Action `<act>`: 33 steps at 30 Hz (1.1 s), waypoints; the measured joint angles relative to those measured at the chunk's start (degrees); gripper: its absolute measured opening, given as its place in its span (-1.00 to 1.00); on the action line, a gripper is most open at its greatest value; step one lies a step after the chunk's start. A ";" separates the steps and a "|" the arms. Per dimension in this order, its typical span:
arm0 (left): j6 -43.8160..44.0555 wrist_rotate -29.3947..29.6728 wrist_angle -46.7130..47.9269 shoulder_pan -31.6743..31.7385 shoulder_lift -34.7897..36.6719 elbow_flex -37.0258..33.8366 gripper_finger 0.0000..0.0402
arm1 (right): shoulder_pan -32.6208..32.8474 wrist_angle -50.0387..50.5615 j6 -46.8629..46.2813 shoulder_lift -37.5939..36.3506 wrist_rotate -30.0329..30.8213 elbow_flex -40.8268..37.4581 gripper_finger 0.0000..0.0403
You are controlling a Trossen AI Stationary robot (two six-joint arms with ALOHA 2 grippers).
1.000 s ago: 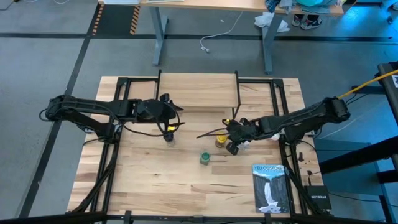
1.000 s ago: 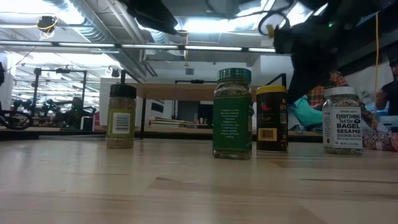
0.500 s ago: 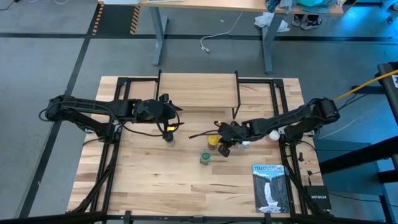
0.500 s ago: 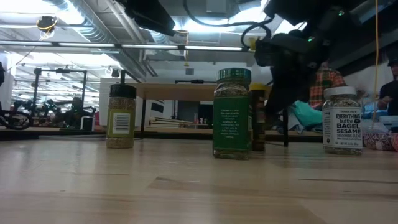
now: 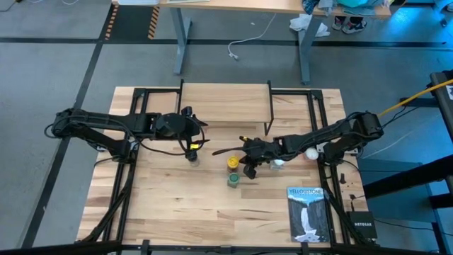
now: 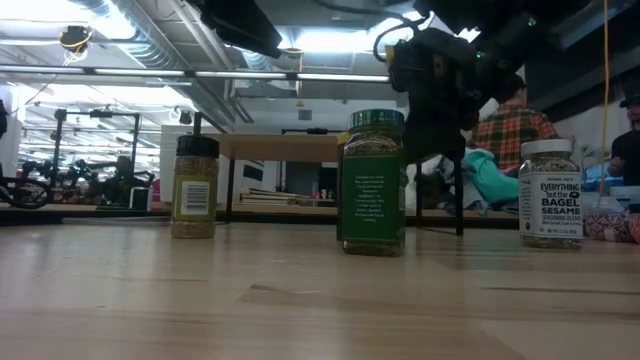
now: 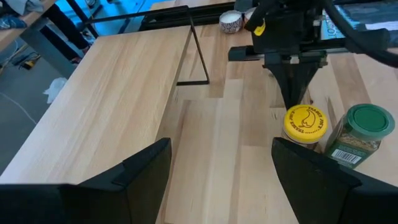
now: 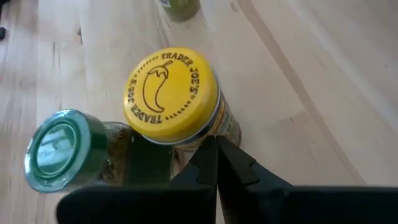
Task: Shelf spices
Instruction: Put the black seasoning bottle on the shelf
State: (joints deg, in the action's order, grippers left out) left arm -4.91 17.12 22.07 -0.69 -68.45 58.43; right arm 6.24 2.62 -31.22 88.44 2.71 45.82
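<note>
Several spice jars stand upright on the wooden table (image 5: 163, 205). The yellow-lidded amber jar (image 5: 233, 163) stands just beyond the green jar (image 5: 233, 180), which hides it in the low view. My right gripper (image 5: 243, 157) is shut, with its tips at that jar's right side. The dark-lidded jar (image 6: 195, 186) stands under my left gripper (image 5: 192, 146), whose fingers are open with nothing between them (image 7: 221, 146). The white-lidded jar (image 6: 550, 193) stands farther right. The shelf (image 5: 226, 103) stands at the table's far middle. My right gripper pushes with its shut fingertips (image 8: 210, 155) against the yellow-lidded jar's side, just under the lid's rim (image 8: 214, 127). The fingers come from the table's right, slanting down. The jar stands upright with its base on the table, close beside the green jar (image 8: 62, 152).
A blue-and-white book (image 5: 308, 212) lies at the near right of the table. Black frame rails (image 5: 120, 205) run along the left and right edges. Bare wood lies near the front edge and at the near left.
My right gripper, shut throughout, has gone toward the table's left edge, sinking a little and tipping further down. The yellow-lidded jar has slid left along the table ahead of it, staying upright, and now stands behind the green jar in the low view.
</note>
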 joint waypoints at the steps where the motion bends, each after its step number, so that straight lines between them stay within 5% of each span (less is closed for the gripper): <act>1: 0.00 0.00 0.04 -0.01 0.00 0.00 0.35 | -0.09 0.12 0.06 0.00 -0.22 0.00 -1.00; 17: 1.33 -0.26 1.13 -0.85 0.00 0.00 0.35 | -0.76 -7.32 5.89 0.00 -3.59 -0.04 -1.00; 33: -0.02 -7.79 -6.47 -4.38 -9.49 0.00 0.35 | -0.63 -6.78 20.12 -0.44 11.81 6.40 -1.00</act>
State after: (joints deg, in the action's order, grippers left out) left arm -4.92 9.33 15.60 -5.07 -77.94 58.43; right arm 5.61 -4.17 -11.10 88.00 14.52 52.22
